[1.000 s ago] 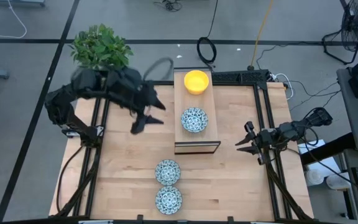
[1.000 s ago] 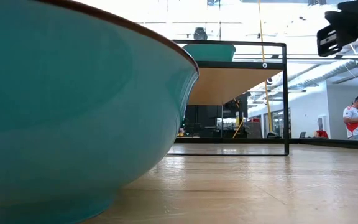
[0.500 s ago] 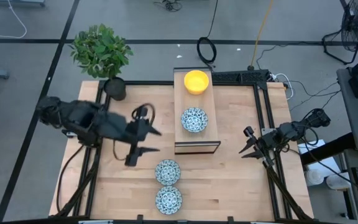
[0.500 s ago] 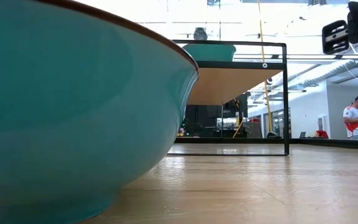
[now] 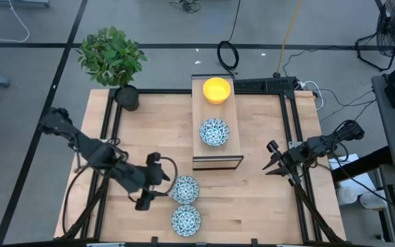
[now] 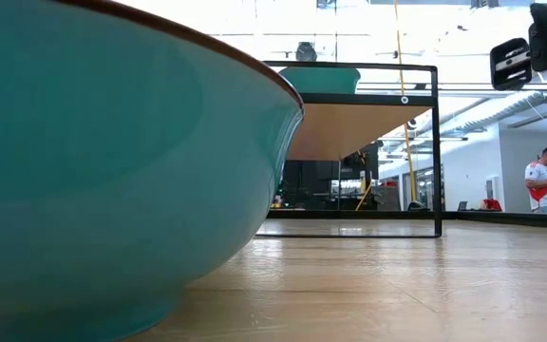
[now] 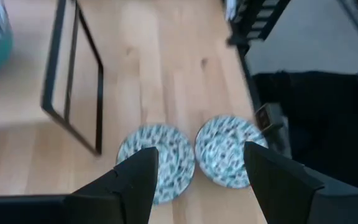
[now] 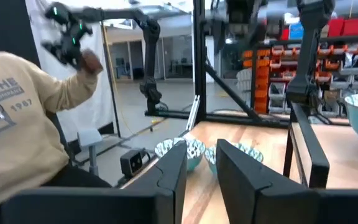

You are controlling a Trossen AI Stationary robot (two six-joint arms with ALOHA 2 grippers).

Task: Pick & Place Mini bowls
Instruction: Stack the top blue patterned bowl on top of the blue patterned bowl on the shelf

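We judge the step in hand to be the reach for one of the two white, blue-flowered mini bowls on the bare wood: the nearer floral bowl (image 5: 184, 189) lies just beside the left gripper (image 5: 158, 189), with the second floral bowl (image 5: 186, 220) touching or nearly touching it towards the table's front edge. The left gripper's jaws stand wide apart and hold nothing; in the left wrist view its two dark fingers (image 7: 133, 184) frame both bowls (image 7: 156, 161) (the pair sits side by side there, and so close that we cannot say whether the rims meet). To do this well, we think the jaws should straddle one rim only, coming in on the side away from the neighbour, so that closing does not drag or knock the other bowl; a shallow, glazed bowl will likely slip unless one finger goes inside the rim and one outside. A third floral bowl (image 5: 214, 132) and a plain bright yellow bowl (image 5: 217, 90) already sit on the raised wooden shelf with the black frame (image 5: 217, 160). The right gripper (image 5: 273, 162) waits at the table's right edge, jaws parted and empty. As for writing, a person's beige sweatshirt (image 8: 17, 124) carries partial lettering, seemingly "CHE" over "1987"; nothing else is legible.
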